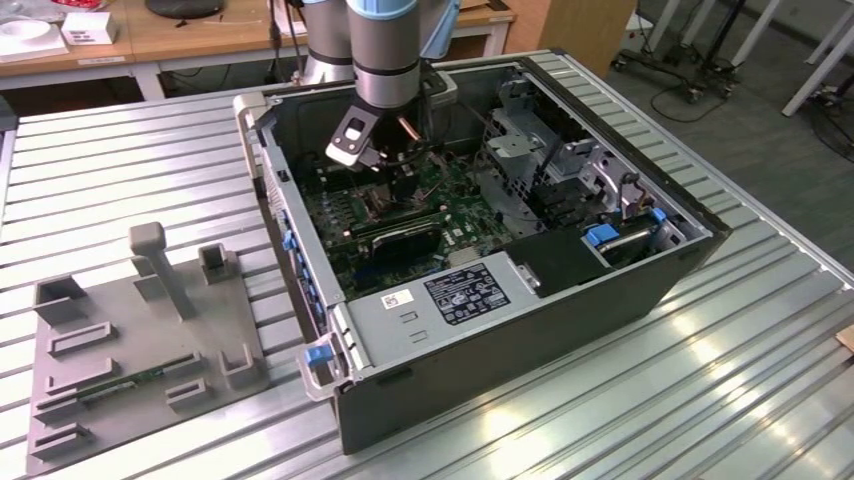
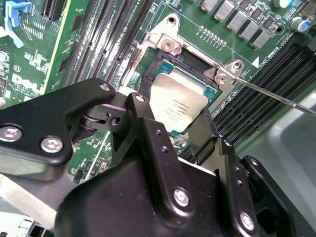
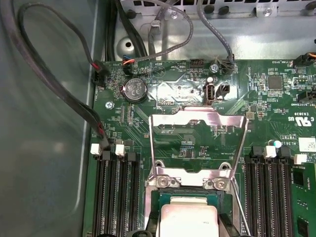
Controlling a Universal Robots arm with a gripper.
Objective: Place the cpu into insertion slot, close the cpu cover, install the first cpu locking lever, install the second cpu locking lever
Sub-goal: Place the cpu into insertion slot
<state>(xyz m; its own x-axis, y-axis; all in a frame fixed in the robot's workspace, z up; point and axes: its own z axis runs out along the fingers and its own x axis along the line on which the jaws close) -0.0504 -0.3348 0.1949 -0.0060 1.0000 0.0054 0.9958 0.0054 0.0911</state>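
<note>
While the cpu cover [image 3: 197,117] lies folded back open, the pincer [image 2: 170,119] clasps the cpu [image 2: 180,98] by two opposite edges, the chip sitting in its socket on the motherboard [image 3: 276,108]. The open computer case [image 1: 534,330] rests mid-table on the ribbed metal table [image 1: 120,150]; wooden tables [image 1: 200,40] stand beyond its far edge.

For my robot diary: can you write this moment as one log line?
tool: at cpu | cpu: in socket | cpu cover: open
</note>
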